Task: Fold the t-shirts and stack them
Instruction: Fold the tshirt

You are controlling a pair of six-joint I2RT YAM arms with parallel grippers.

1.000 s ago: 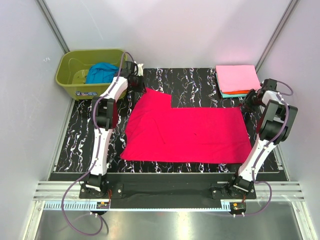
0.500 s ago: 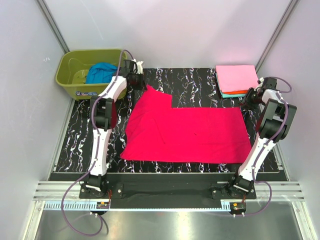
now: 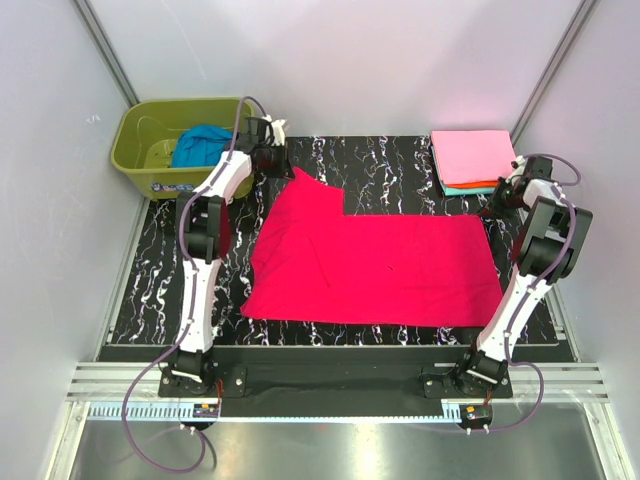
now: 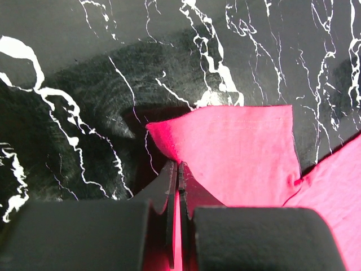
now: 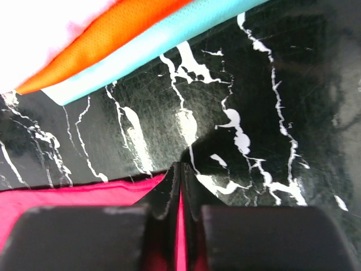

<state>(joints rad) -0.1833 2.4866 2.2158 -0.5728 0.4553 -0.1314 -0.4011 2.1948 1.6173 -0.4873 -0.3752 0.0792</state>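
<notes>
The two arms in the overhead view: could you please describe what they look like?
The left arm and right arm match: slim white links, black joints and bases, and a purple cable looping along each. The left hand and right hand have black fingers tapering to thin tips.

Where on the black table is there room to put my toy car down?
The table is bare along the far edge, between the crimson-red t-shirt and the folded stack. There is another bare strip left of the shirt, near the green tub. The middle is covered by the shirt, and its far corners are busy: the left gripper and right gripper pinch them.
</notes>
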